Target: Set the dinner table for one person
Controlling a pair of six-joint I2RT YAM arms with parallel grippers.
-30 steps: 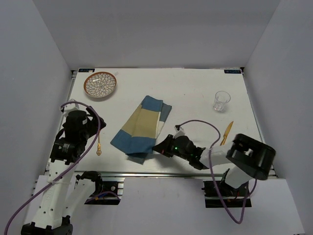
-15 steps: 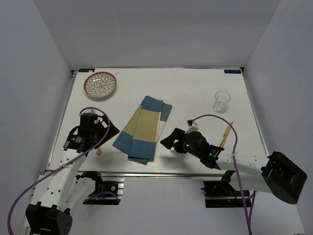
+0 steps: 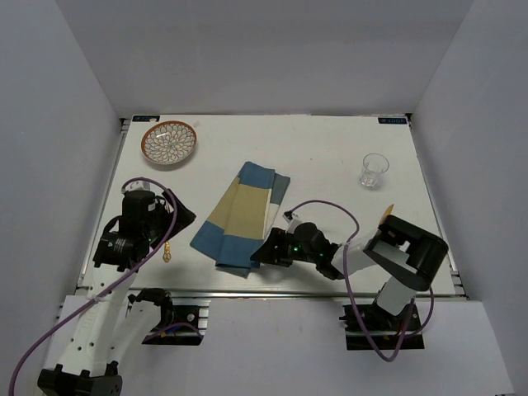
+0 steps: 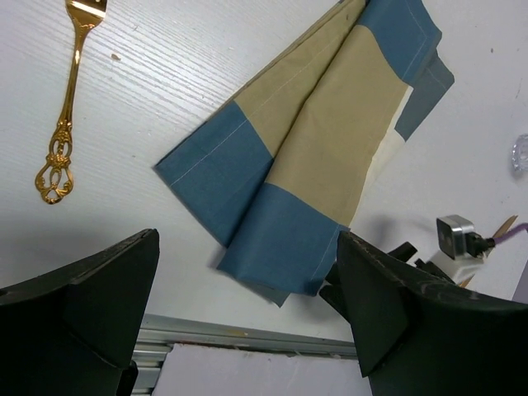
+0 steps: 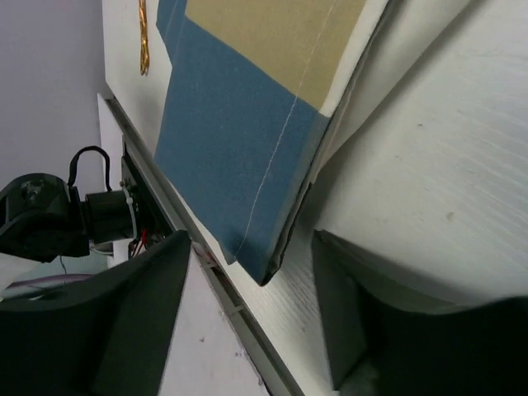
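From above, the dinner table (image 3: 330,157) fills the middle of the view, a white top with a metal rail (image 3: 272,291) along its near edge. A patterned plate (image 3: 168,142) sits at the far left corner and a clear glass (image 3: 373,169) stands toward the far right. A blue-and-tan placemat (image 3: 239,216) lies folded and skewed near the centre. A gold fork (image 3: 167,247) lies left of it, close to the near edge. A gold knife (image 3: 384,216) shows on the right, partly hidden behind the right arm. The left gripper (image 3: 183,219) hangs between fork and placemat. The right gripper (image 3: 260,252) sits low at the placemat's near corner

The left wrist view has its two dark fingers spread wide at the bottom corners, with nothing between them. Below lie the placemat, the fork off to the upper left, bare tabletop and the rail

In the right wrist view the fingers stand apart, close to the tabletop. The placemat's blue near corner points into the gap between them, gripped by neither. I cannot tell whether a finger touches the cloth. The fork shows at the top left
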